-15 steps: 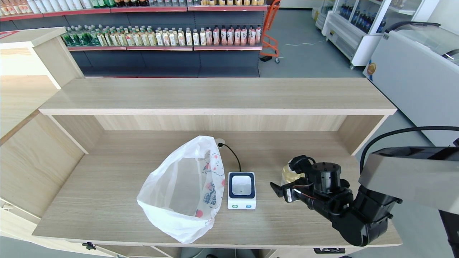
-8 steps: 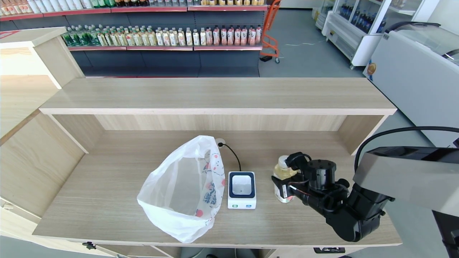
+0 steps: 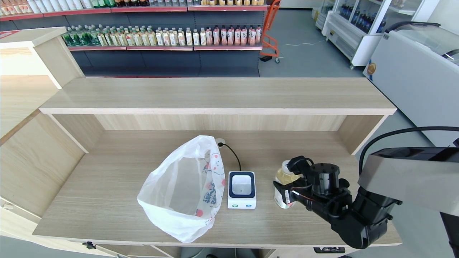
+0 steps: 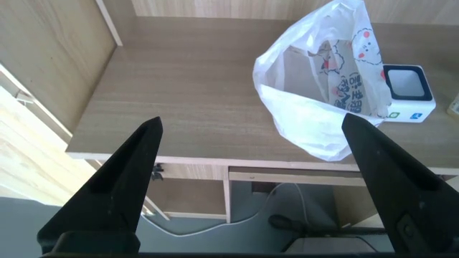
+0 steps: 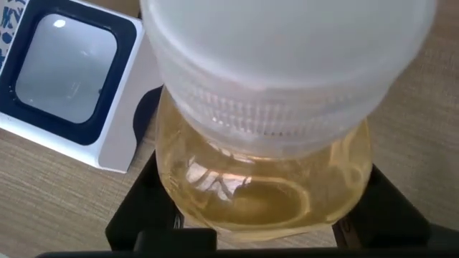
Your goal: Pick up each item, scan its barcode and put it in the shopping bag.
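Right gripper (image 3: 288,179): you had it pinching the upright yellow-drink bottle (image 3: 282,197) below its white cap
Bottle: it stood just right of the barcode scanner (image 3: 241,189) on the counter (image 3: 107,172); the shopping bag (image 3: 183,190) gaped open left of the scanner
Left gripper (image 4: 254,183): your claw was spread wide

The right arm (image 3: 358,218) is glossy black, with rounded joints and a squat cylindrical wrist housing (image 3: 324,172). Thin red and white wires (image 3: 300,193) run beside the right gripper (image 3: 287,177). Its jaws are black, and one bears a small white label (image 3: 287,195). A grey boxy link (image 3: 408,175) sits under a thick black cable (image 3: 394,132). The left gripper (image 4: 252,123) has two matte black, wedge-shaped jaws.
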